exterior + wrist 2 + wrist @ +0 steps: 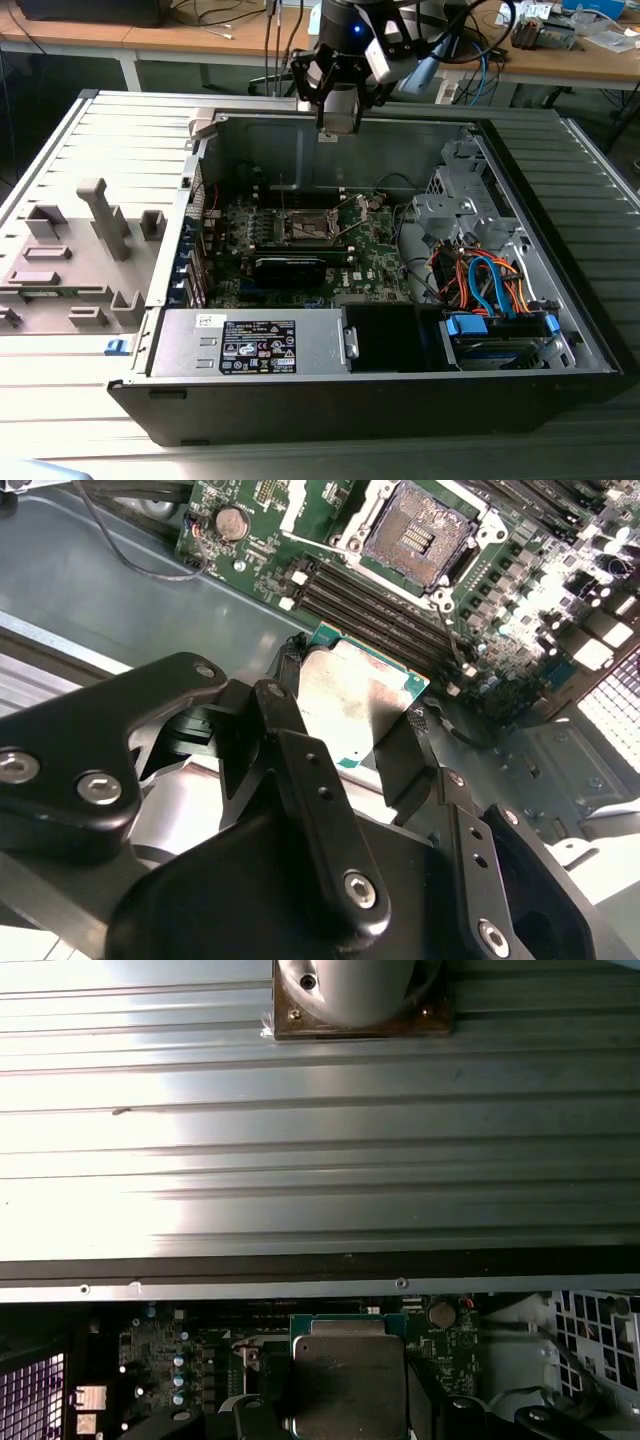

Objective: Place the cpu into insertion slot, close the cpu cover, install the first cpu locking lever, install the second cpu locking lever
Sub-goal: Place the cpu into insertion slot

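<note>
Clasping cpu (358,702), apparently by edges

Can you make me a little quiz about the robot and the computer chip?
1. True or false: the cpu sits in the slot.
2. What holds the cpu? A) the fingers, one on each side of it B) a person's hand C) nothing, it lies on the board
3. Fill in: the cpu's top is ____ in colour.

Key: 1 false, the cpu is held away from the slot, which is empty. 2 A. 3 silver.
</note>
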`<state>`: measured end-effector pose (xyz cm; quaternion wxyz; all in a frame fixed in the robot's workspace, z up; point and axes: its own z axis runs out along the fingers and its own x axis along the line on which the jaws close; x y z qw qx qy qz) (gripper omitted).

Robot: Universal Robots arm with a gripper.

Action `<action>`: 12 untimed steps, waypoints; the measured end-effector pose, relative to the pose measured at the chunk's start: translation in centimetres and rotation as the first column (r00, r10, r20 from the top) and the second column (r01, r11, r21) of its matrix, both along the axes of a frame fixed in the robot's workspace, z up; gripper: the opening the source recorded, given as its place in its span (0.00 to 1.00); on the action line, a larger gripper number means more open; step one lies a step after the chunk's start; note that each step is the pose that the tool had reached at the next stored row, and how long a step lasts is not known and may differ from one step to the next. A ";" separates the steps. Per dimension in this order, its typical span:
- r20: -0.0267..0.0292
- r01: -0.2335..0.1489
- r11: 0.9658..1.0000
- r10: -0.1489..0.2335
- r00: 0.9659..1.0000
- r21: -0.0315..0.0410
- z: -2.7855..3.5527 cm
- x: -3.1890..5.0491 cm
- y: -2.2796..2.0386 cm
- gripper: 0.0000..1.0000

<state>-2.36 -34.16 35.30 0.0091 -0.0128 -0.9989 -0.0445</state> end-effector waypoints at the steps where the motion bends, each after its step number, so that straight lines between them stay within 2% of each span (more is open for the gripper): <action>1: 0.000 0.000 1.000 0.000 1.000 0.000 0.00 -0.01 -0.10 0.55; 12: 0.000 0.000 1.000 0.000 1.000 0.000 -0.07 -0.01 -0.51 0.55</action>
